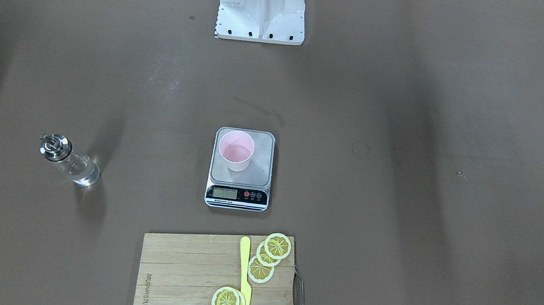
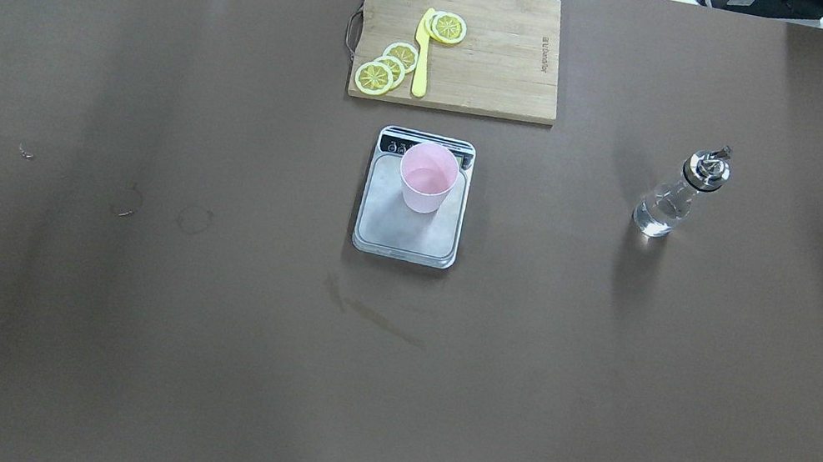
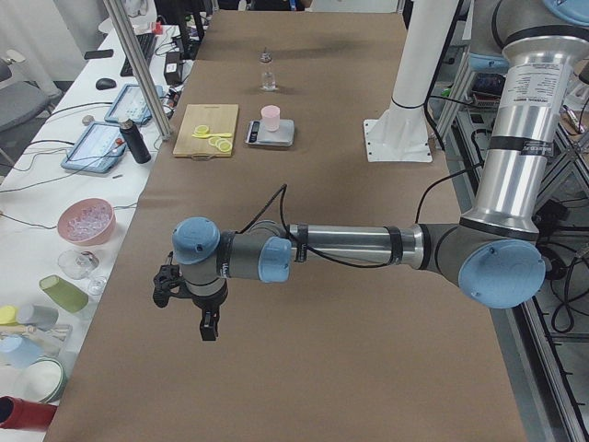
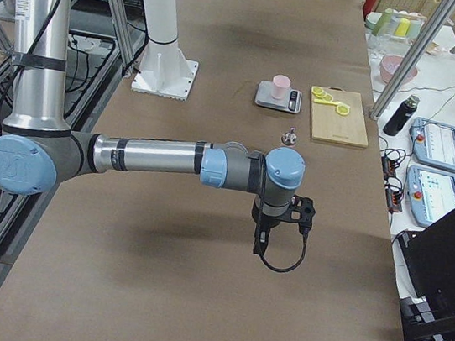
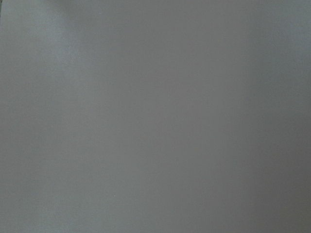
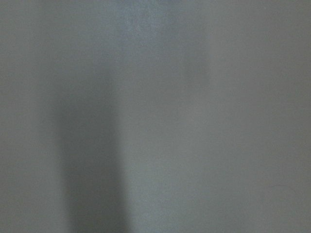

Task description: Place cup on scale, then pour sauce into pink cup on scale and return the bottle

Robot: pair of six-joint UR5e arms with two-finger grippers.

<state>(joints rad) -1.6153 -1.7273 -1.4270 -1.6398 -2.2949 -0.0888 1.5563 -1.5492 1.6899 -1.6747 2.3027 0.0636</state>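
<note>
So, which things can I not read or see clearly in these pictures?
Scale: its display digits are too small to read in the front-facing view.
Left gripper and right gripper: seen only in the side views, small; open or shut cannot be told.
Bottle: tiny in the right side view; the right arm may hide its base.
Wrist views: only blurred table.
Cup: liquid inside unclear from overhead.
</note>
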